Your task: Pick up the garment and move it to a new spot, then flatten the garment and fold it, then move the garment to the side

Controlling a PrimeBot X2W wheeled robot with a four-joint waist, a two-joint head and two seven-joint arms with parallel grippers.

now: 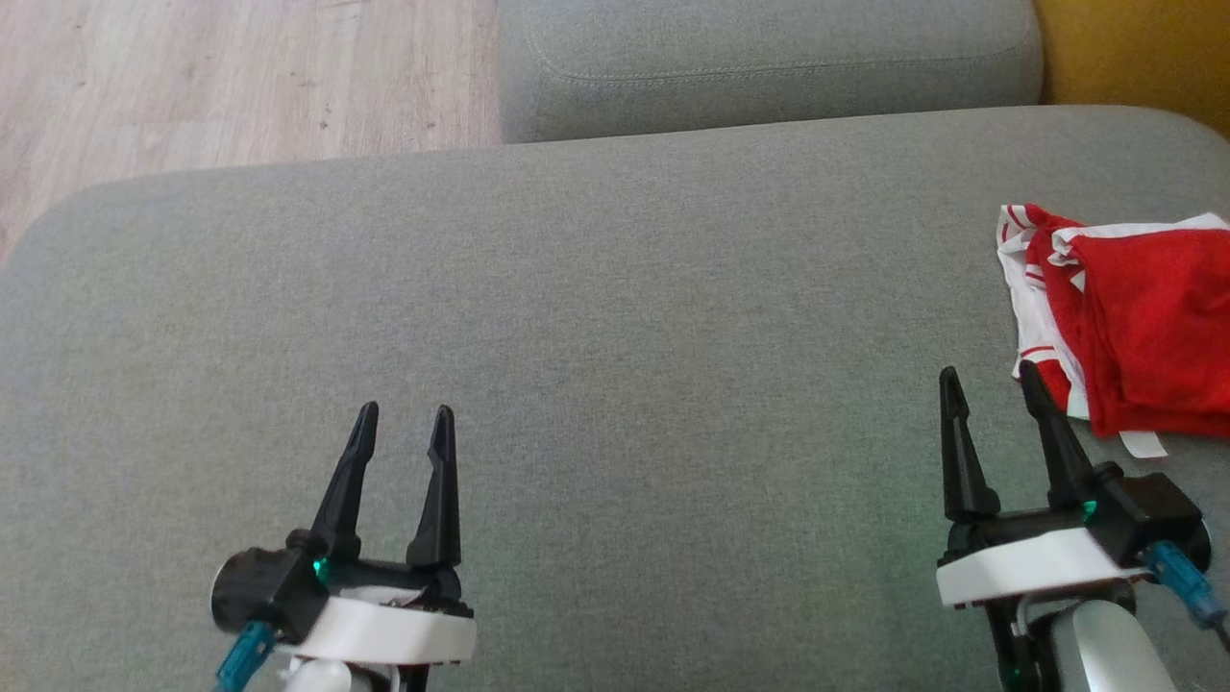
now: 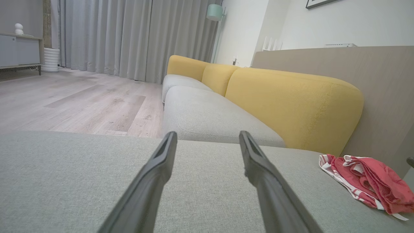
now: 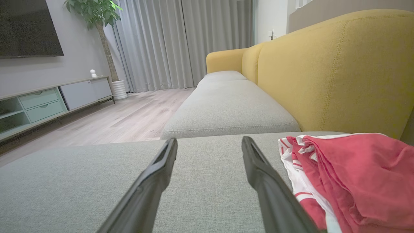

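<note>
Both grippers, left and right, spread wide, holding nothing; the red garment lies bunched far right on the cushion, folded-looking, perhaps already moved aside.

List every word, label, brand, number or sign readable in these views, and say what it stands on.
None can be read.
The red and white garment carries stripes and a small white tag, with no legible lettering.
The framed picture on the wall is cut off at the frame's edge.
</note>
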